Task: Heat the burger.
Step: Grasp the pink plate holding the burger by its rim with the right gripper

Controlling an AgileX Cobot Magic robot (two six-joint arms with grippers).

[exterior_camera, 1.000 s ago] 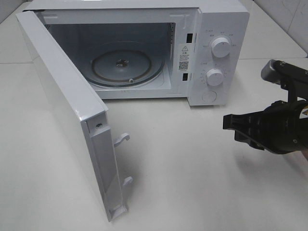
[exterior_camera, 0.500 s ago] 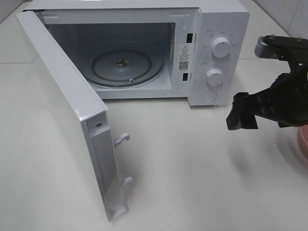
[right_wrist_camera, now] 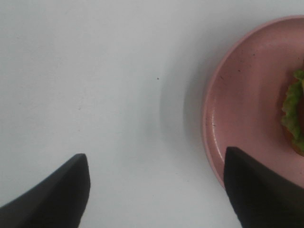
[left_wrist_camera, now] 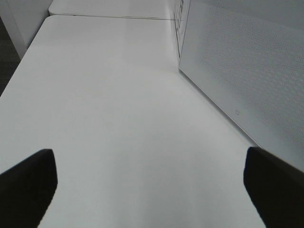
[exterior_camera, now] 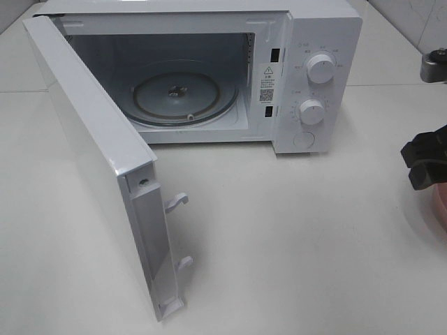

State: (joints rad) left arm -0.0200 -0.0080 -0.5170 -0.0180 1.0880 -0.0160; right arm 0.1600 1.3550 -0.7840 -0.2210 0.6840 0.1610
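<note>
White worktop point(exterior_camera: 293, 244) ran under everything, with the microwave point(exterior_camera: 328, 35) at the back. Its door point(exterior_camera: 91, 146) stood swung fully out, and the glass turntable point(exterior_camera: 185, 94) inside was bare. Opening the oven therefore looked done, but nothing had yet been loaded.

The burger point(right_wrist_camera: 297, 114) sat on a pink plate point(right_wrist_camera: 242, 104) at the worktop's right edge, well apart from the microwave. Only its leafy green fringe showed in the right wrist view.

The right hand point(right_wrist_camera: 154, 190) hung there released and empty, one finger over the plate's rim and the other over bare worktop. The left hand point(left_wrist_camera: 149, 185) was also spread wide and held nothing, near the open door.

By my judgement most of the task remained: taking the burger up, setting it on the turntable, shutting the door and turning the knobs point(exterior_camera: 320, 68).
</note>
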